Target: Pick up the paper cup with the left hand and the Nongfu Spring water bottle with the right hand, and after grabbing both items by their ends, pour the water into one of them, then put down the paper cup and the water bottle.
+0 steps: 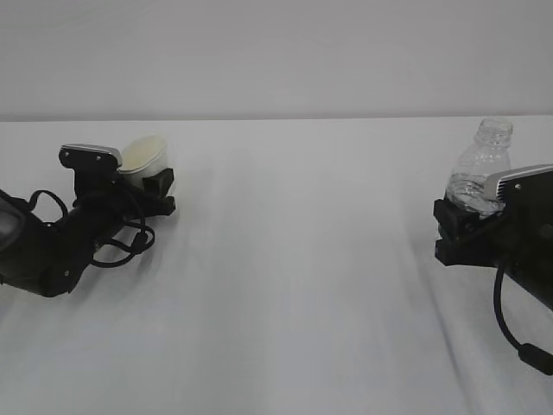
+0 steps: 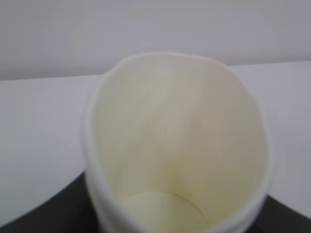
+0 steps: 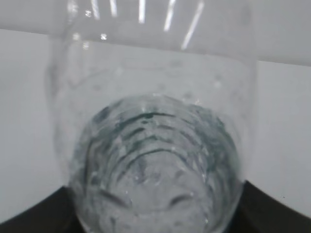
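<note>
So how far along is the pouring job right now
Done: both grabs look made. The left gripper sits around the paper cup, the right gripper around the Nongfu Spring water bottle, far apart near the white table. The cup's inside looks dry in the left wrist view, so pouring and setting both down remain.

left hand (image 1: 151, 186) reached in low from the left edge, jaws closed on the paper cup (image 1: 143, 156), right hand (image 1: 462, 226) extended from the right edge, jaws clamped on the nongfu spring water bottle (image 1: 480, 169)
</note>
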Motion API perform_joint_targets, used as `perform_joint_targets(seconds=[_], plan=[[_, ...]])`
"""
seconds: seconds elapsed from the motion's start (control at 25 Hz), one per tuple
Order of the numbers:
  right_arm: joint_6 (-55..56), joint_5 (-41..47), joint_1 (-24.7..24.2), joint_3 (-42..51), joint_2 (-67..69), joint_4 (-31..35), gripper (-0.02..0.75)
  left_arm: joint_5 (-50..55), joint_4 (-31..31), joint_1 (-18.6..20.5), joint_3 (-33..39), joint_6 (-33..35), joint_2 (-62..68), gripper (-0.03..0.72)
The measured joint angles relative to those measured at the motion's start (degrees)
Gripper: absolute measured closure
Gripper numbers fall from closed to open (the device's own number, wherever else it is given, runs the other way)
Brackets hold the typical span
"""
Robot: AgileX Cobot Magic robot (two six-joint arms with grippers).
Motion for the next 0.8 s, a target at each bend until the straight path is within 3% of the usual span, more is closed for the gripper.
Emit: perform_joint_targets(seconds=[0.32,0.56,0.8], plan=[[0.0,0.0,0.0,0.0,0.0,1.11,0.325,0.0,5.24,0.04,8.64,0.0,-6.46,0.277],[0.0,0.0,0.0,0.0,0.0,1.0,0.325,0.0,24.52,-0.1,10.26,-8.4,-9.1,0.279],[-0.1,0.0,0.0,0.0,0.0,-1.34,0.325,0.0,34.41,-3.4,10.26,-12.95,-9.67,0.288]])
